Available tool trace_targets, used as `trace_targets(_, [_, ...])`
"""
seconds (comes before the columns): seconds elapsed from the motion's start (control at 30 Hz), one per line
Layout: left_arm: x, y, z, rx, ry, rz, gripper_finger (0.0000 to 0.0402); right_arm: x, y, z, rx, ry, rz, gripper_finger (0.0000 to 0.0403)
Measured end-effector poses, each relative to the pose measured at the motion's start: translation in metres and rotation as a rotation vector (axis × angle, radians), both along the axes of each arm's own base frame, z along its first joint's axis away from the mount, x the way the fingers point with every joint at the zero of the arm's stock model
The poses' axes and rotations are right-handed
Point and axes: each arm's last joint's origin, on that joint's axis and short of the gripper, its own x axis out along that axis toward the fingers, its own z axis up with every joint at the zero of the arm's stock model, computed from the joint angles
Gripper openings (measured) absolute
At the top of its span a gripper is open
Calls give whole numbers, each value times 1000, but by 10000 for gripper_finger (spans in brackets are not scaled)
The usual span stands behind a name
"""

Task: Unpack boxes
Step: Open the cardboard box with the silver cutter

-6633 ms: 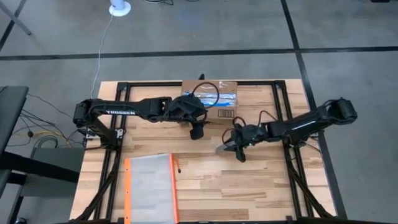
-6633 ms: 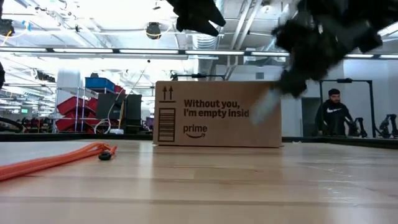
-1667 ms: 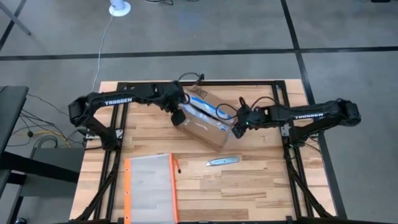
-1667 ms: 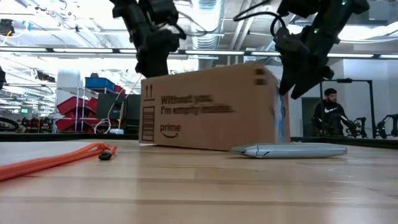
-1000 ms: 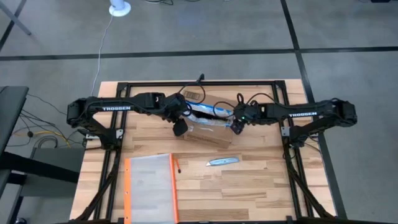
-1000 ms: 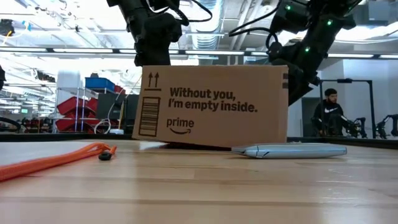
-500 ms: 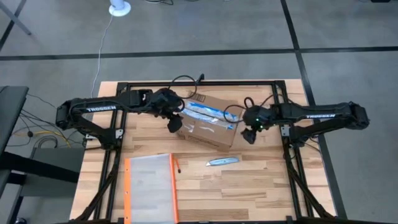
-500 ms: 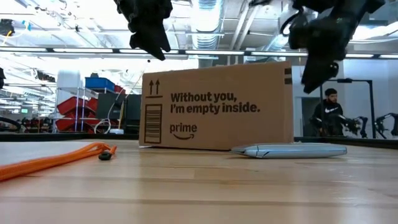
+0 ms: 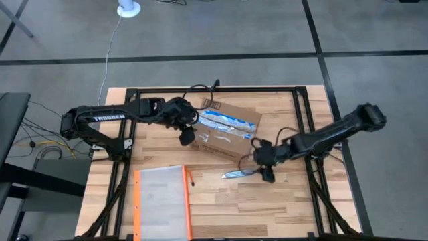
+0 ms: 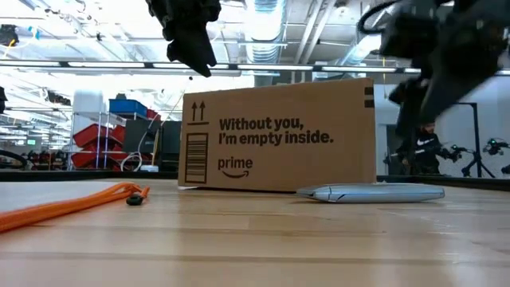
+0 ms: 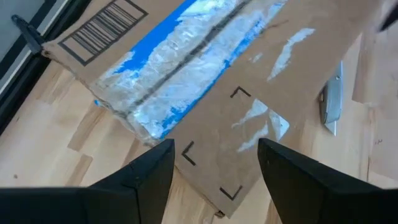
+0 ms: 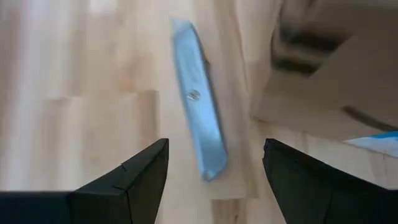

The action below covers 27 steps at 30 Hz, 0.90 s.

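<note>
The brown cardboard box (image 9: 224,132) rests flat on its bottom at the table's far middle, printed side toward the near edge (image 10: 279,135). Blue-and-white tape (image 11: 180,68) runs along its top, and a barcode is printed on top at its far left end. My left gripper (image 11: 214,180) hovers open above the box's near left corner (image 9: 186,136). A grey utility knife (image 9: 239,173) lies on the table in front of the box's right end. My right gripper (image 12: 214,180) is open just to the right of and above the knife (image 12: 198,134).
An orange-edged clear pouch (image 9: 160,201) lies at the near left, its orange edge showing in the low view (image 10: 64,206). Black frame rails (image 9: 304,120) border the table. Bare wood lies at the near right. A person (image 10: 422,151) stands in the room behind.
The box, tipped up at its left end a second ago, has settled flat on the table. My left gripper has risen off it and moved slightly left. My right gripper has left the box's right end and gone toward the near edge, down over the knife.
</note>
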Motion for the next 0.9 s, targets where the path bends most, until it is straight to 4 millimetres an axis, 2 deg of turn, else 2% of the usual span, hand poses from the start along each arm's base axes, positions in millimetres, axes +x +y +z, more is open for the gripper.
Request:
trace_targets(0.23, [-2,-1,-2,5,32,-15,217,18,17,-40,-33,73,49,244])
trace_targets(0.43, [-4,-1,-4,2,59,-17,217,31,27,-60,-8,49,26,242])
trace_targets(0.53, [-4,-1,-4,1,64,-18,217,34,26,-67,14,68,-42,215])
trace_targets(0.6, [-5,-2,-4,-8,65,-38,217,34,26,-71,13,82,-65,172])
trace_targets(0.67, [-4,-2,-4,-1,64,-58,217,34,26,-72,16,85,-70,115])
trace_targets(0.7, [-4,-3,-3,3,63,-65,217,34,26,-70,26,85,-64,99])
trace_targets(0.83, [-3,-3,9,30,34,-92,217,28,28,-53,97,117,-25,99])
trace_targets(0.9, [-2,-3,16,46,15,-106,217,21,30,-34,132,171,-1,99])
